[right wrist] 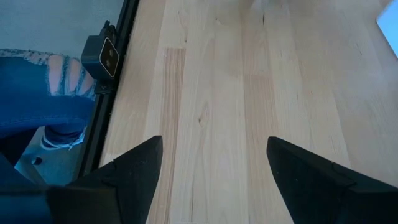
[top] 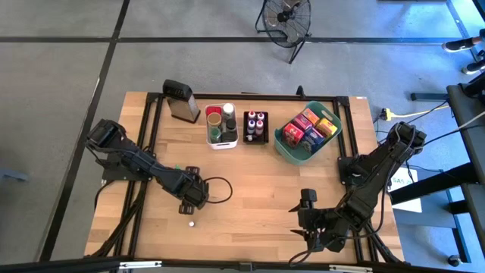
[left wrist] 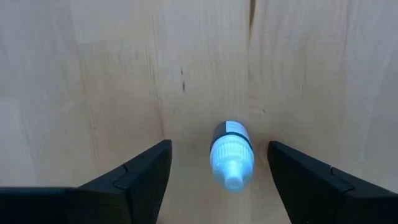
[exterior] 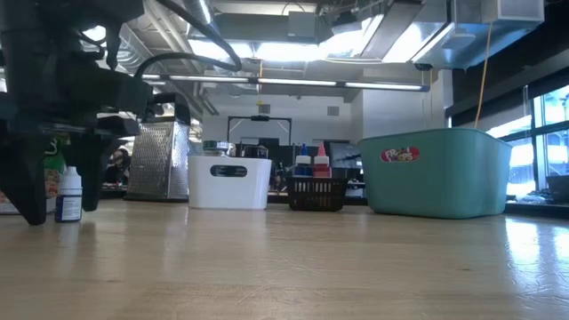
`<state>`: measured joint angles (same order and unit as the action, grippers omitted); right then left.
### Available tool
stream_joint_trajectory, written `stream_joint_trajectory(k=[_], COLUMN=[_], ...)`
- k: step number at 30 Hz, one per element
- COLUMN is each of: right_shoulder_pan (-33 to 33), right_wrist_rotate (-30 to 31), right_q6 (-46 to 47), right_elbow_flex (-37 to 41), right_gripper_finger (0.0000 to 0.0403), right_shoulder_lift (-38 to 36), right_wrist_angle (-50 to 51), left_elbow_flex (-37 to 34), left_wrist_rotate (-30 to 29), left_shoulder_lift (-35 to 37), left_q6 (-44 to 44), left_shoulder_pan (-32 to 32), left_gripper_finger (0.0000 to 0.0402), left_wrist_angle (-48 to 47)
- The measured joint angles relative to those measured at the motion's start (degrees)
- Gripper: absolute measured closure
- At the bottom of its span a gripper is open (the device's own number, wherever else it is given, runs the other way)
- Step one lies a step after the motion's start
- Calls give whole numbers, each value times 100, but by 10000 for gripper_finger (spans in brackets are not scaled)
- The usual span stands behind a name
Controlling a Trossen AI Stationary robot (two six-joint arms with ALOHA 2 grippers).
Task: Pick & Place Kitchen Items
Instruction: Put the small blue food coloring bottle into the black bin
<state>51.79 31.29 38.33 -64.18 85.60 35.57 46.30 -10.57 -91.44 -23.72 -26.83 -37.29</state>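
Standing upright on the bare wood, a small bottle (left wrist: 231, 154) with a white cap and a dark label sits between the two dark fingers of the left gripper (left wrist: 217, 180); the jaws are wide and there is a gap on each side of the cap, so the bottle is not held. In the high view the bottle (top: 192, 224) shows as a small white dot at about 7 o'clock from the table's middle, just beside the left gripper (top: 193, 199), toward the near edge. In the low view the same bottle (exterior: 68, 195) stands by one dark finger (exterior: 29, 187) of that gripper. The right gripper (right wrist: 214, 180) waits at about 5 o'clock, near the front edge of the table (top: 258, 189), with its jaws wide too and only wood between them. Other kitchen items are at the far side: jars and bottles in the white bin (top: 223, 143) at about 12 o'clock, little capped bottles in the black tray (top: 255, 140) just beside it, and coloured boxes in the teal basket (top: 292, 154) at about 1 o'clock. A metal grater (top: 184, 106) stands at about 11 o'clock.
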Motion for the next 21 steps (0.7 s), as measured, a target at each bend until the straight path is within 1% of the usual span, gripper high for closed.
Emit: stream_joint_trajectory(k=[5, 8, 15, 21], right_shoulder_pan=[0, 0, 0, 0], right_wrist_rotate=[0, 0, 14, 9], right_q6=[0, 0, 21, 21], right_elbow_flex=[0, 0, 0, 0], right_gripper_finger=[111, 111, 111, 111], right_shoulder_lift=[0, 0, 128, 318], right_wrist_angle=[-2, -2, -4, -2], left_elbow_flex=[0, 0, 0, -2], left_wrist_rotate=[2, 4, 30, -278], left_shoulder_lift=[-2, -4, -11, -17], left_q6=[88, 67, 299, 543], left_shoulder_pan=[4, 4, -2, 13], left_gripper_finger=[140, 152, 208, 265], left_wrist_angle=[23, 33, 125, 191])
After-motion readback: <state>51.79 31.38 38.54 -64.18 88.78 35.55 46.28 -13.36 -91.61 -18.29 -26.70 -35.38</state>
